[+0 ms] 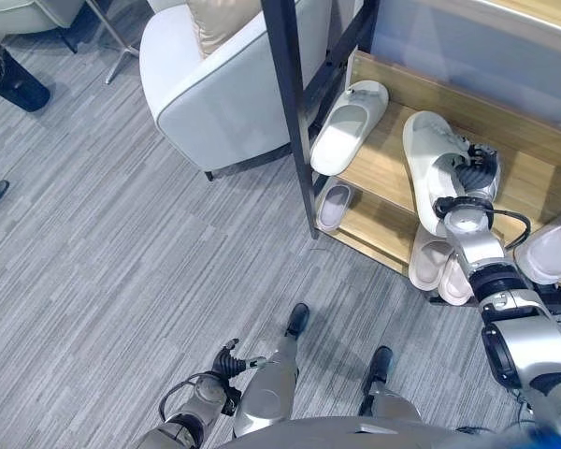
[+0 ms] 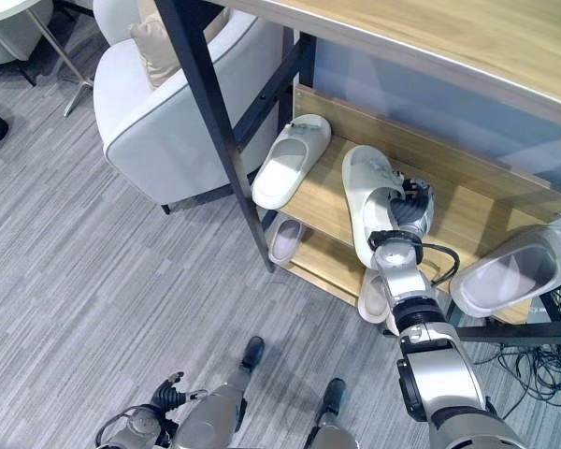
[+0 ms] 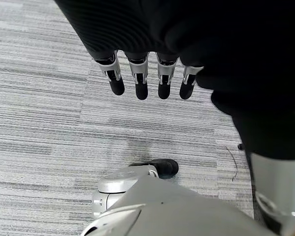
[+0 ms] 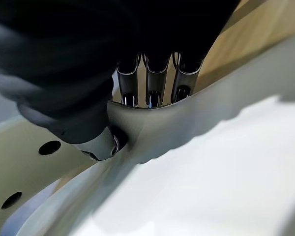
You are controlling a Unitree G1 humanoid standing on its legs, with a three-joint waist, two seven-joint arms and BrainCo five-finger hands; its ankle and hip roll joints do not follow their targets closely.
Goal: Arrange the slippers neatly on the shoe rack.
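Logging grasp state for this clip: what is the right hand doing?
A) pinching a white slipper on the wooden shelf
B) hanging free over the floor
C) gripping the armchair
A: the right hand has fingers and thumb pinching the white slipper on the shoe rack.

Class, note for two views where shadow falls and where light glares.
Left eye view: the armchair throws a dark shadow on the floor beneath it; the small slipper on the lower shelf sits in shade. Right wrist view: the held slipper glares bright, darkening where the right hand pinches it.
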